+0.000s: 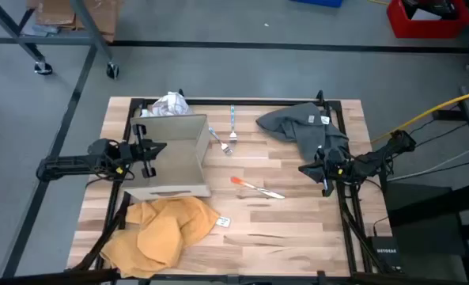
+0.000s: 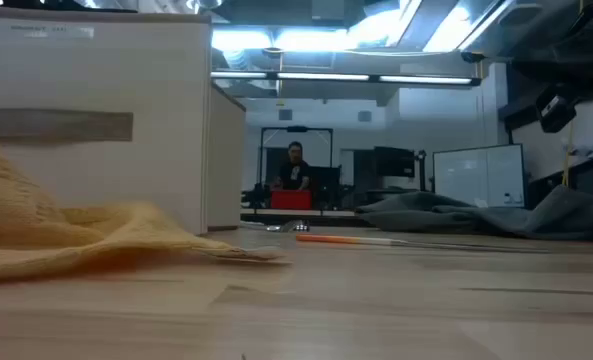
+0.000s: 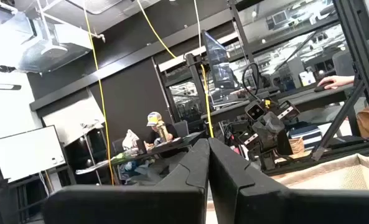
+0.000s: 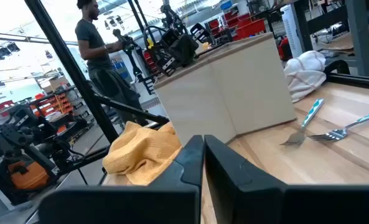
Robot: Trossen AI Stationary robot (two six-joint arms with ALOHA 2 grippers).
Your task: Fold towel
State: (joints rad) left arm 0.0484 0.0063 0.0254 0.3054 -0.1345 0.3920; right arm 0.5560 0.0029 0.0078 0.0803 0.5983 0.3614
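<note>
Crumpled yellow towel (image 1: 164, 232) lies unfolded at the tabletop's (image 1: 297, 226) front-left corner.
Both grippers hover clenched and empty: left gripper (image 1: 150, 149) over the beige box (image 1: 173, 154), right gripper (image 1: 324, 169) beside the grey cloth (image 1: 305, 127) near the right edge.

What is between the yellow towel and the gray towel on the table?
In the high view, an orange-handled utensil lies on the bare wood between the yellow towel and the gray towel.
</note>
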